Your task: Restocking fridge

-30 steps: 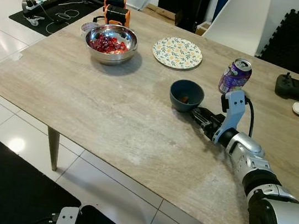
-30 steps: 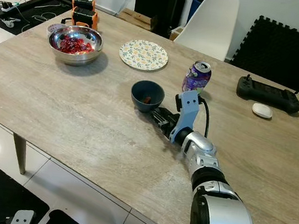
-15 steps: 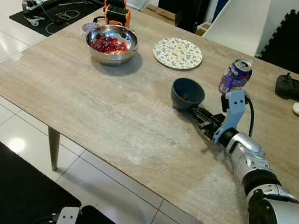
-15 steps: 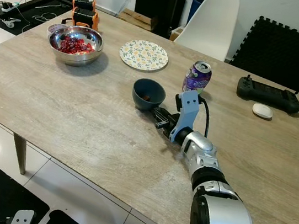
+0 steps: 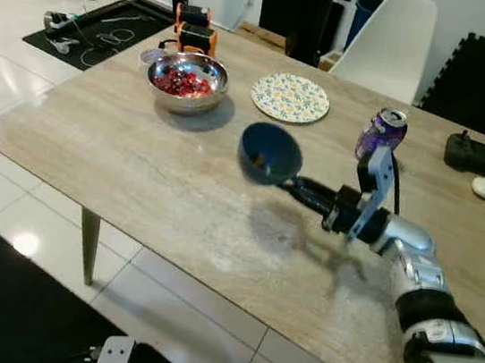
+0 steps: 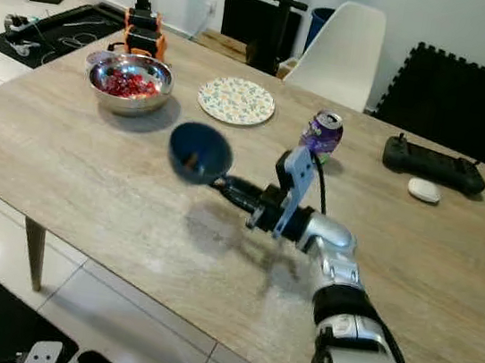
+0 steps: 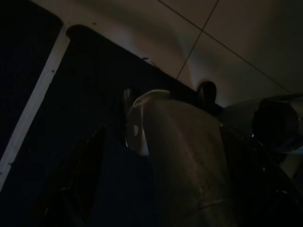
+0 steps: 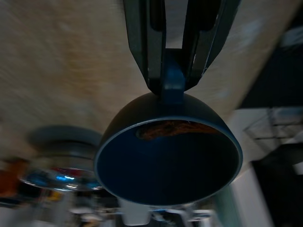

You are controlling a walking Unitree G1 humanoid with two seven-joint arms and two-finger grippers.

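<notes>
Above the counter [image 5: 120, 155], clear of its surface: blue bowl [image 5: 269, 154] with a reddish scrap inside, tilted, side handle clamped in right gripper [image 5: 299, 187] jaws; step judged carrying toward fridge, next move needing the bowl levelled; left gripper's jaws could not be told.

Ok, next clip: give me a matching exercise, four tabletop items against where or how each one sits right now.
Items:
1. blue bowl
2. steel bowl
3. floral plate
4. purple can

States:
A. upright on the table, just beyond the right arm
B. lifted off the table, tilted, clamped in the right gripper
C. flat and bare, between the two other dishes' far side and the chair
D. resting on the table, full of red pieces

Pairs: 1-B, 2-D, 3-C, 4-A
</notes>
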